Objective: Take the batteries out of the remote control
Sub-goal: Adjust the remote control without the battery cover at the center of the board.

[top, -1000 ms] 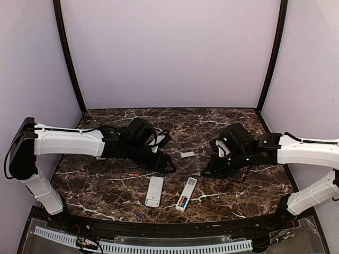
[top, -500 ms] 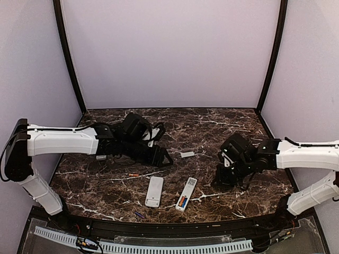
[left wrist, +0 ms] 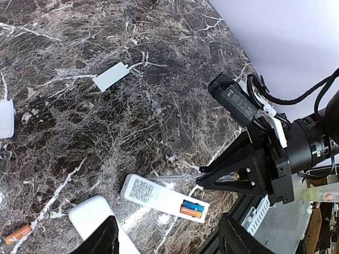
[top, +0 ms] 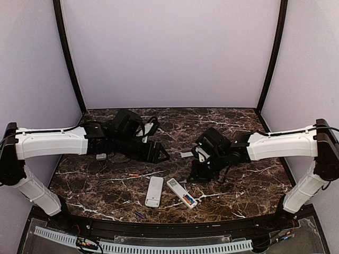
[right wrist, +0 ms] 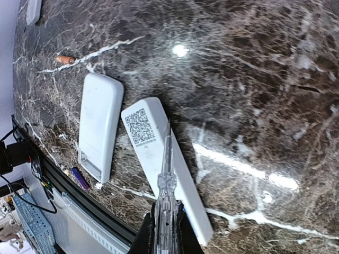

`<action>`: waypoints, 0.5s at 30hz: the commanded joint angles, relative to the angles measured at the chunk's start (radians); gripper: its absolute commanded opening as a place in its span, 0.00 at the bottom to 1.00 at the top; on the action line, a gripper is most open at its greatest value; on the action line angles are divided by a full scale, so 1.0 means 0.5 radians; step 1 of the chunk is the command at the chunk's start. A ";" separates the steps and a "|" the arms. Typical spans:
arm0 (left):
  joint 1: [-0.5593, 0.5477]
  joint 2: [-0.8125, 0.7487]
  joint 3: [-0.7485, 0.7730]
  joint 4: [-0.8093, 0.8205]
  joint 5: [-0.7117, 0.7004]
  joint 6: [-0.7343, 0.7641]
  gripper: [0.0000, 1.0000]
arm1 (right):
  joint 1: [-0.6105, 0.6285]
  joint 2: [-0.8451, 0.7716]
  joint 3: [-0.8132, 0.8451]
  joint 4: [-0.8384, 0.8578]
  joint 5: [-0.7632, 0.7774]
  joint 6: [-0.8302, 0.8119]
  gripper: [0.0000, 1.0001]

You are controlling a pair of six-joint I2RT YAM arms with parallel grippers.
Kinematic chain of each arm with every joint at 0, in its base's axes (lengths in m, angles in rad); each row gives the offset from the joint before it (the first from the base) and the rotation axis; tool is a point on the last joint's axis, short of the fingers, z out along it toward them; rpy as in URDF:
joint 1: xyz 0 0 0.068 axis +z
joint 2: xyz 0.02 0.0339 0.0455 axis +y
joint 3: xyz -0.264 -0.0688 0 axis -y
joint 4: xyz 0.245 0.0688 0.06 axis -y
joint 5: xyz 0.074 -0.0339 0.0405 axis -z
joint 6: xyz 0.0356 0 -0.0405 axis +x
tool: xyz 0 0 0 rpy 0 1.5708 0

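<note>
A white remote (top: 182, 193) lies face down near the front edge, its open compartment showing a blue and an orange battery (left wrist: 193, 209). My right gripper (top: 198, 172) is shut on a clear screwdriver (right wrist: 165, 185), whose tip lies over the remote's back (right wrist: 164, 159) by the QR label. My left gripper (top: 159, 154) is open and empty, hovering above and behind the remotes; its fingers (left wrist: 108, 238) frame the remote (left wrist: 164, 197). A loose orange battery (top: 132, 174) and a purple battery (top: 139, 215) lie on the table.
A second white remote (top: 154, 191) lies just left of the first. A flat white cover (top: 186, 154) lies between the arms, and another (left wrist: 4, 119) further left. The table's front rim (top: 169, 225) is close to the remotes.
My right arm has swung left and brought the screwdriver onto the remote. The remote has turned, its top end now pointing left. My left gripper has drawn back slightly left.
</note>
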 commanded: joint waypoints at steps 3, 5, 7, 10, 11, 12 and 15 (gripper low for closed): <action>0.025 -0.080 -0.101 -0.054 -0.036 -0.024 0.64 | 0.106 0.134 0.209 0.087 -0.070 -0.099 0.00; 0.025 -0.077 -0.121 -0.031 -0.019 -0.024 0.64 | 0.114 0.094 0.212 0.050 -0.025 -0.090 0.00; 0.025 -0.044 -0.130 -0.011 0.012 -0.008 0.64 | 0.113 0.017 0.187 -0.009 0.051 -0.063 0.00; 0.025 0.001 -0.132 0.029 0.071 0.035 0.64 | 0.113 -0.119 0.136 -0.138 0.164 -0.003 0.00; 0.024 0.023 -0.143 0.042 0.091 0.077 0.64 | 0.112 -0.178 0.108 -0.179 0.195 0.026 0.00; 0.023 0.032 -0.154 0.096 0.119 0.099 0.64 | 0.112 -0.240 0.071 -0.211 0.225 0.051 0.00; 0.022 0.106 -0.193 0.231 0.187 0.220 0.64 | 0.109 -0.422 -0.066 -0.285 0.310 0.144 0.00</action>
